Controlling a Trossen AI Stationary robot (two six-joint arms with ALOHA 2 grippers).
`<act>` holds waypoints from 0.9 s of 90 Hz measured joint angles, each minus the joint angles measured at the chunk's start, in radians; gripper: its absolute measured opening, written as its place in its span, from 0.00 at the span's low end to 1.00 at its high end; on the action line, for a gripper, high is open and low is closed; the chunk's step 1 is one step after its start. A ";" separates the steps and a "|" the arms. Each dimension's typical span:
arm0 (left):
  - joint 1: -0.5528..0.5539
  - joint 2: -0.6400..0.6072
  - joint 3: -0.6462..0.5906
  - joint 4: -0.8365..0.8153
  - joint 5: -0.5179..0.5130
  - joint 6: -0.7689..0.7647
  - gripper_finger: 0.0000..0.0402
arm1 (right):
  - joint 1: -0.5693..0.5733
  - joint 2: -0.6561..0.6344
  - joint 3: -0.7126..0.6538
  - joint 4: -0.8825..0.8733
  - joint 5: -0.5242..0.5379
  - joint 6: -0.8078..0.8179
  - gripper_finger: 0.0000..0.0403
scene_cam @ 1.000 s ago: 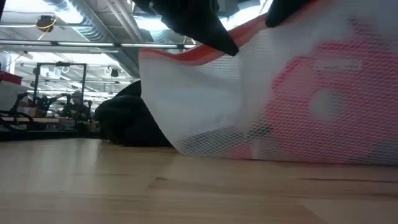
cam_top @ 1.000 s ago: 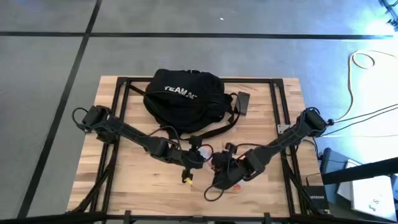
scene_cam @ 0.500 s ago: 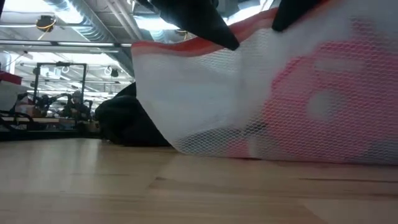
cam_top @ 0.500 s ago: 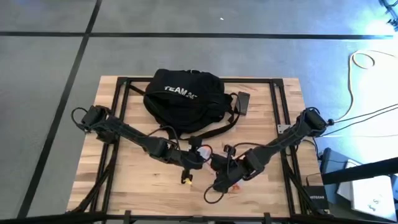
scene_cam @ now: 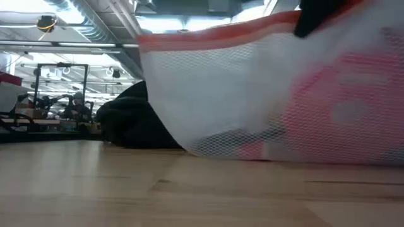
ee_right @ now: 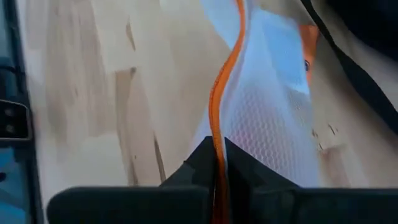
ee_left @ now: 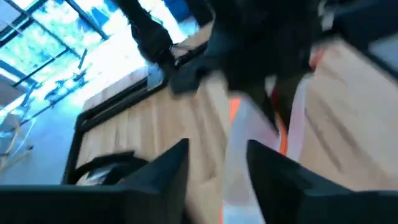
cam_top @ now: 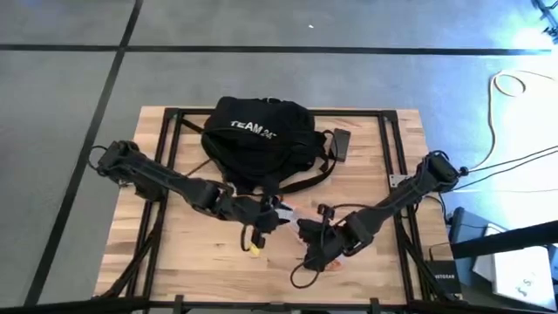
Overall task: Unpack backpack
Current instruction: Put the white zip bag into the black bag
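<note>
The black backpack (cam_top: 257, 139) with white lettering lies at the table's far middle; its dark bulk (scene_cam: 126, 123) also shows in the low view. Nearer, a translucent mesh pouch (scene_cam: 252, 94) with orange trim stands on its lower edge, something red inside it. My right gripper (cam_top: 309, 235) is shut on the pouch's trim. My left gripper (cam_top: 264, 220) is open just left of the pouch. In its wrist view the pouch's orange edge (ee_left: 235, 118) runs into the gap between the fingers. My left gripper is clear of the pouch's edge. My right gripper pinches the pouch's orange-trimmed top edge (ee_right: 216, 127) between its two fingers. The trim curves away from the fingers, and the mesh hangs below with its bottom on the table.
A small dark flat item (cam_top: 340, 144) lies right of the backpack, and a backpack strap (cam_top: 305, 179) loops toward the pouch. Black frame rails (cam_top: 170, 139) run along the table's sides. Bare wood (cam_top: 174, 253) lies at the near left.
My left gripper has gone from the pouch's top edge, where its dark finger stood in the low view, and has moved a little toward the table's far edge. The pouch's top edge now lies more level. My right gripper keeps its hold.
</note>
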 joint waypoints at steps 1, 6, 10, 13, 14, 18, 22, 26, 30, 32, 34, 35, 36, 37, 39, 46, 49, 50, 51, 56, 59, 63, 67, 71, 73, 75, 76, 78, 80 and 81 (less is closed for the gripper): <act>0.002 -0.005 0.000 -0.014 -0.008 0.001 0.39 | 0.003 -0.001 0.000 -0.005 0.005 0.004 0.00; 0.020 -0.033 -0.001 -0.068 -0.058 0.001 0.46 | 0.022 -0.007 0.000 -0.042 0.029 0.033 0.00; 0.043 -0.048 -0.005 -0.109 -0.100 -0.020 0.50 | 0.037 -0.011 0.000 -0.067 0.049 0.058 0.00; 0.065 -0.055 -0.012 -0.145 -0.121 -0.044 0.52 | 0.049 -0.013 0.000 -0.085 0.058 0.080 0.00; 0.073 -0.057 -0.016 -0.156 -0.127 -0.054 0.53 | 0.053 -0.013 0.000 -0.089 0.064 0.086 0.00; 0.105 -0.057 -0.033 -0.204 -0.139 -0.083 0.54 | 0.068 -0.014 0.000 -0.103 0.080 0.111 0.00; 0.138 -0.054 -0.059 -0.238 -0.137 -0.103 0.55 | 0.082 -0.014 0.000 -0.107 0.098 0.129 0.00; 0.175 -0.053 -0.096 -0.257 -0.137 -0.118 0.55 | 0.095 -0.014 0.000 -0.105 0.109 0.135 0.00; 0.213 -0.054 -0.139 -0.244 -0.127 -0.128 0.54 | 0.104 -0.014 0.000 -0.102 0.119 0.137 0.00; 0.235 -0.056 -0.163 -0.234 -0.113 -0.132 0.54 | 0.109 -0.014 0.000 -0.100 0.120 0.141 0.00; 0.256 -0.056 -0.188 -0.228 -0.092 -0.140 0.53 | 0.113 -0.014 0.000 -0.098 0.122 0.146 0.00; 0.268 -0.056 -0.201 -0.226 -0.080 -0.146 0.53 | 0.115 -0.014 0.000 -0.098 0.122 0.150 0.00; 0.279 -0.056 -0.213 -0.224 -0.067 -0.150 0.53 | 0.115 -0.014 0.000 -0.098 0.122 0.154 0.00; 0.290 -0.056 -0.227 -0.222 -0.052 -0.153 0.52 | 0.116 -0.014 0.000 -0.098 0.122 0.157 0.00; 0.312 -0.056 -0.254 -0.217 -0.018 -0.160 0.52 | 0.120 -0.014 0.000 -0.098 0.122 0.162 0.00; 0.372 -0.051 -0.338 -0.174 0.078 -0.195 0.49 | 0.132 -0.014 0.000 -0.099 0.123 0.178 0.00; 0.392 -0.052 -0.364 -0.160 0.095 -0.207 0.48 | 0.136 -0.014 0.000 -0.101 0.126 0.179 0.00; 0.397 -0.052 -0.371 -0.156 0.098 -0.211 0.48 | 0.138 -0.014 0.000 -0.101 0.127 0.179 0.00; 0.402 -0.054 -0.377 -0.153 0.101 -0.214 0.48 | 0.139 -0.014 0.000 -0.101 0.127 0.179 0.00; 0.422 -0.056 -0.408 -0.137 0.107 -0.227 0.47 | 0.139 -0.014 0.000 -0.102 0.127 0.177 0.00; 0.431 -0.056 -0.427 -0.129 0.108 -0.230 0.46 | 0.139 -0.014 0.000 -0.103 0.127 0.175 0.00; 0.440 -0.055 -0.448 -0.124 0.111 -0.235 0.45 | 0.139 -0.014 0.000 -0.104 0.127 0.165 0.00; 0.446 -0.054 -0.464 -0.101 0.113 -0.239 0.45 | 0.137 -0.014 0.000 -0.105 0.128 0.157 0.00; 0.449 -0.055 -0.475 -0.061 0.113 -0.241 0.44 | 0.136 -0.014 0.000 -0.105 0.129 0.151 0.00; 0.450 -0.055 -0.482 -0.036 0.114 -0.240 0.44 | 0.134 -0.014 0.000 -0.105 0.131 0.144 0.00; 0.450 -0.055 -0.489 -0.012 0.119 -0.238 0.44 | 0.131 -0.014 0.000 -0.105 0.134 0.137 0.00; 0.450 -0.055 -0.494 0.003 0.124 -0.236 0.44 | 0.130 -0.014 0.000 -0.106 0.134 0.135 0.00; 0.450 -0.052 -0.503 0.030 0.137 -0.231 0.44 | 0.129 -0.014 0.000 -0.107 0.136 0.133 0.00; 0.449 -0.045 -0.510 0.055 0.157 -0.227 0.44 | 0.129 -0.014 0.000 -0.108 0.137 0.132 0.00; 0.449 -0.042 -0.514 0.068 0.166 -0.224 0.44 | 0.128 -0.014 0.000 -0.108 0.137 0.132 0.00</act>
